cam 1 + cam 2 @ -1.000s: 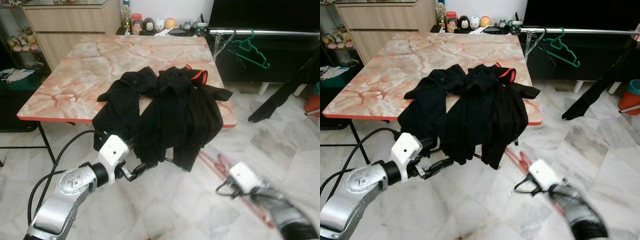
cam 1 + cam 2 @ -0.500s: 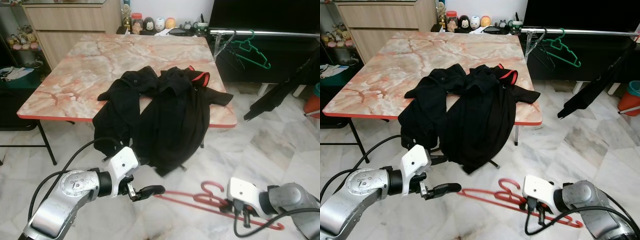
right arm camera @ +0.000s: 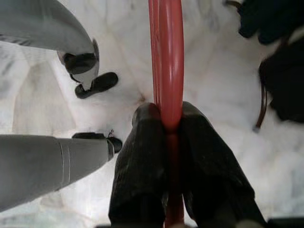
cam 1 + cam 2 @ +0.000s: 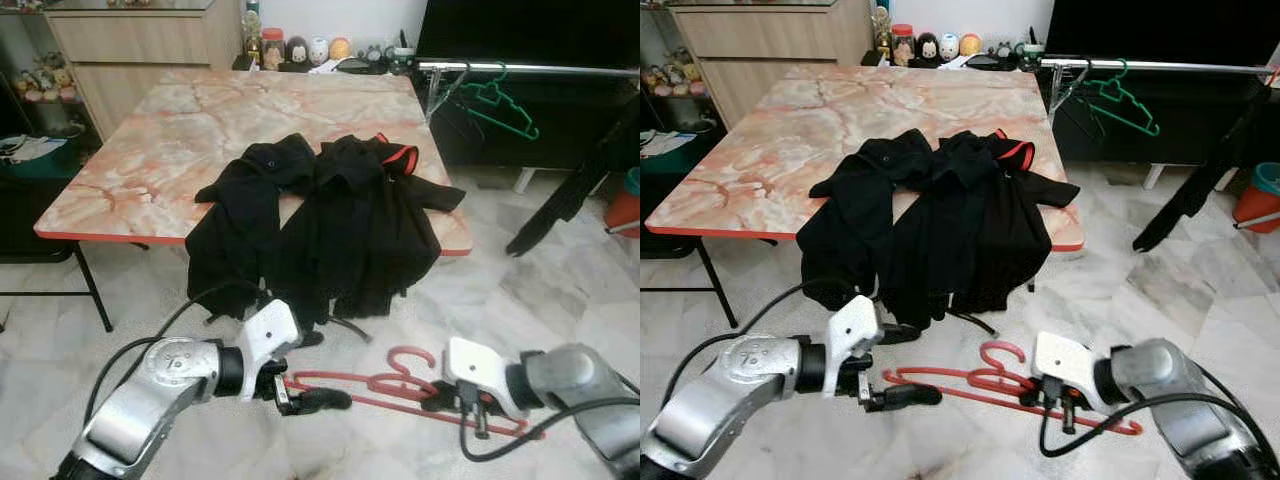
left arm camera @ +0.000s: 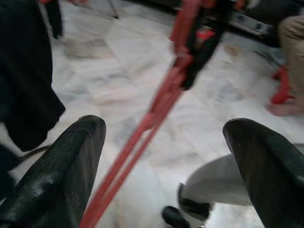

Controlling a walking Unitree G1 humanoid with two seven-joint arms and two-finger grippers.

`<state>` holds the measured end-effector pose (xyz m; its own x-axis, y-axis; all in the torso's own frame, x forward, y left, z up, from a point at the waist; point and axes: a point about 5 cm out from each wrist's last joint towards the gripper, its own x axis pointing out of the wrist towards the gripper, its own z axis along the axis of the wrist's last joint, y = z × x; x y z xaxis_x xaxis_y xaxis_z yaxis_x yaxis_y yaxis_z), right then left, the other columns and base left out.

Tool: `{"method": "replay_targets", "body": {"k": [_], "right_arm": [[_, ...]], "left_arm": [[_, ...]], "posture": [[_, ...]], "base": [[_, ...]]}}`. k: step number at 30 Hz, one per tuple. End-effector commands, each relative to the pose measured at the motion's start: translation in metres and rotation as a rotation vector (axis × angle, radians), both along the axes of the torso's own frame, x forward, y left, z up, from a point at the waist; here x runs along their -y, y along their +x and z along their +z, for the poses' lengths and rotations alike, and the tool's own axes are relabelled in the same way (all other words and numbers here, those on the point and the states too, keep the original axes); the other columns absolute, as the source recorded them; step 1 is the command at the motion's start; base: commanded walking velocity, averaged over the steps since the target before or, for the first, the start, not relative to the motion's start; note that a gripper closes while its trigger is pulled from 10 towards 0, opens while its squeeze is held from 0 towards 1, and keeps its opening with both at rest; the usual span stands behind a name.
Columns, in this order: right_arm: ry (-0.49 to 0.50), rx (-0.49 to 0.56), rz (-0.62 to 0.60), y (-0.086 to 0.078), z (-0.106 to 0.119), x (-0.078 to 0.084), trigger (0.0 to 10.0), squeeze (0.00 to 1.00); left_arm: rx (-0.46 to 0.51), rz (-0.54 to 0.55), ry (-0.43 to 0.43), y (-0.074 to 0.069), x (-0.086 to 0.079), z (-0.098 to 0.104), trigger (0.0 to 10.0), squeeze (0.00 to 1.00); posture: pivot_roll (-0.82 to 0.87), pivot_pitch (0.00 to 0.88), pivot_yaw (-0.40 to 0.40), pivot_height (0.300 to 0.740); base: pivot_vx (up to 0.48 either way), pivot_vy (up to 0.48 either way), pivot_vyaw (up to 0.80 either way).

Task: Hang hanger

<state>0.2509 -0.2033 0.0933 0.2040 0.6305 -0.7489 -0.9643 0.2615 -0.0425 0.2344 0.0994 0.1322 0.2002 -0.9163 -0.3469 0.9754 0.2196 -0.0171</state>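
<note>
Right wrist view shows our right gripper (image 3: pixel 168 142) squeezed tight on the red plastic hanger (image 3: pixel 166 57), with one black finger pressed on each side of the thin red bar. We think we hold it that way so it cannot slip while we carry it. From our head we see the red plastic hanger (image 4: pixel 400 385) up in the air, well above the white marble floor (image 4: pixel 560 290), lying almost flat with its hook pointing up. Our right gripper (image 4: pixel 447 398) has it near the middle, close under the hook. Our left gripper (image 4: pixel 315 400) is at the other end of the hanger. Its two black fingers are spread wide apart, and in the left wrist view the red bar runs through the gap between them, but we cannot see either finger (image 5: pixel 61 166) pressing on it. So our left side holds nothing; it looks ready to help keep the long hanger steady. Heaped black clothes (image 4: pixel 340 225) lie on the pink marble table (image 4: pixel 150 130) and hang over its front edge, near our arms. The silver clothes rail (image 4: pixel 540 68) is far off on our right, with a green plastic hanger (image 4: pixel 505 105) on it. That is where we think our red one should go, so it is not hung up yet.
</note>
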Motion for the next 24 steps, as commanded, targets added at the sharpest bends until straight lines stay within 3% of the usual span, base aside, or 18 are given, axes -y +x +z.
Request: {"method": "replay_targets", "body": {"k": [1, 10, 24], "right_arm": [[0.008, 0.007, 0.024, 0.003, 0.002, -0.004, 10.0, 0.00], [0.051, 0.029, 0.089, 0.013, 0.009, -0.026, 10.0, 0.00], [0.109, 0.093, 0.088, 0.025, 0.022, -0.038, 10.0, 0.00]], "left_arm": [[-0.015, -0.037, 0.016, 0.001, 0.005, -0.003, 10.0, 0.00], [0.008, -0.024, 0.021, 0.014, 0.020, -0.008, 10.0, 0.00], [0.020, 0.006, 0.029, 0.021, 0.026, -0.016, 10.0, 0.00]], "posture": [[-0.05, 0.000, -0.060, 0.732], [-0.05, 0.000, -0.068, 0.732], [-0.05, 0.000, -0.066, 0.732]], "base": [[0.000, 0.000, 0.00], [0.000, 0.000, 0.00], [0.000, 0.000, 0.00]]}}
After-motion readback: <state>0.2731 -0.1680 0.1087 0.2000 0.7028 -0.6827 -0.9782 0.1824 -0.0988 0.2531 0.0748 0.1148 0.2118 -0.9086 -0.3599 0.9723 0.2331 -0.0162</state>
